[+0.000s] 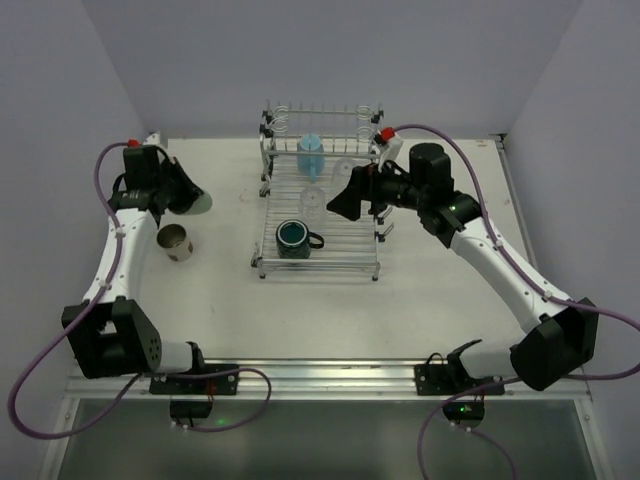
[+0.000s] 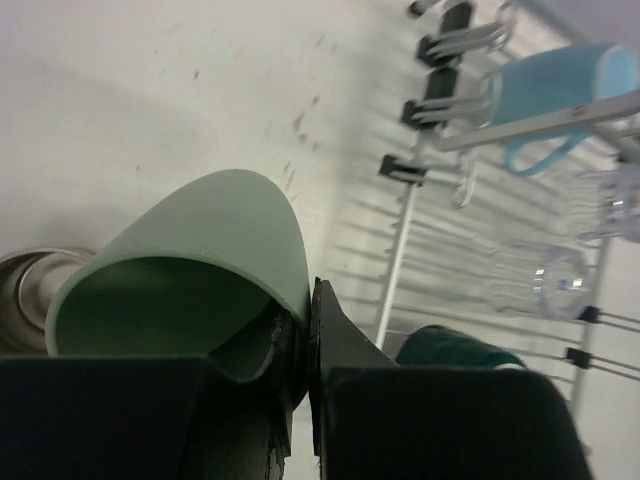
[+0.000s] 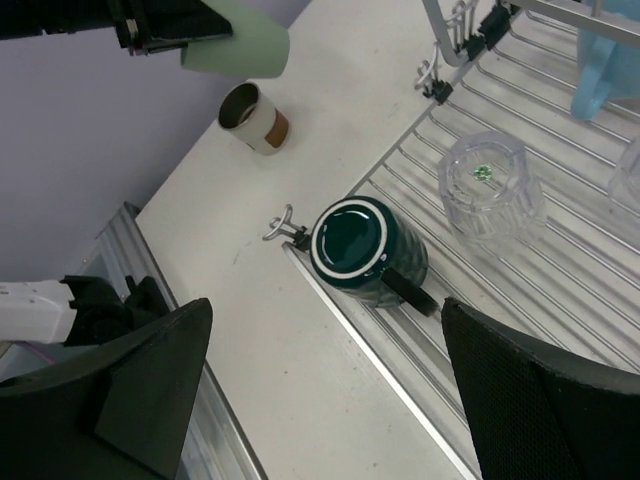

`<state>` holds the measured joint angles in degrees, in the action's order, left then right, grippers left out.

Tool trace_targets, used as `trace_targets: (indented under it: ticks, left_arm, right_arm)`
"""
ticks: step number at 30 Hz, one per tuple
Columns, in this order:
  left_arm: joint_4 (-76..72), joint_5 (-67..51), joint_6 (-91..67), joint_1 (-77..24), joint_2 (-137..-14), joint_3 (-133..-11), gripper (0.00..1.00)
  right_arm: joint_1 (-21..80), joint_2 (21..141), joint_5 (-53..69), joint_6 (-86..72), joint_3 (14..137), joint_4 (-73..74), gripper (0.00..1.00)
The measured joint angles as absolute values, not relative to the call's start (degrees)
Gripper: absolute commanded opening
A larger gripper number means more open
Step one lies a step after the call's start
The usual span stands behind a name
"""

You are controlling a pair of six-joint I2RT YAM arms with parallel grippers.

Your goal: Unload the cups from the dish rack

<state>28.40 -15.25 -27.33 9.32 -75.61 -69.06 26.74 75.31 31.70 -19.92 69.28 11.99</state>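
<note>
The chrome dish rack (image 1: 320,268) stands mid-table. On it are a light blue cup (image 1: 311,152), two clear tumblers (image 1: 313,200) (image 1: 345,168) and a dark teal mug (image 1: 295,238). My left gripper (image 1: 182,192) is shut on the rim of the pale green cup (image 1: 198,202), held above the table left of the rack; one finger is inside the cup (image 2: 190,270). The beige metallic cup (image 1: 176,242) stands on the table just below it. My right gripper (image 1: 348,200) is open and empty above the rack's right side, near the clear tumblers.
The rack's raised back rail with coil holders (image 1: 322,112) is at the far side. The red cable connector on my right wrist is near the rack's back right corner. Walls enclose the table on three sides. A metal rail (image 1: 320,375) runs along the near edge.
</note>
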Motion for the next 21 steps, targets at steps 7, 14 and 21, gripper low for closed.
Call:
trace_targets:
  ticks: [7,14,21]
  left_arm:
    - [33.26,-5.65,-24.49,-1.78,-85.62,-71.05,0.00]
    - [35.51,1.78,-23.16,-3.46,-93.93,-75.33,0.00]
    - [38.11,5.72,-22.85,-3.86,-99.29,-75.90,0.00]
  right_arm:
    - [30.76,85.21,21.76,-17.06,80.03,22.55,0.99]
    - [34.74,91.22,14.33,-15.22,85.43,31.14,0.99]
    - [35.27,93.82,11.16,-14.41,89.91,35.33,0.99]
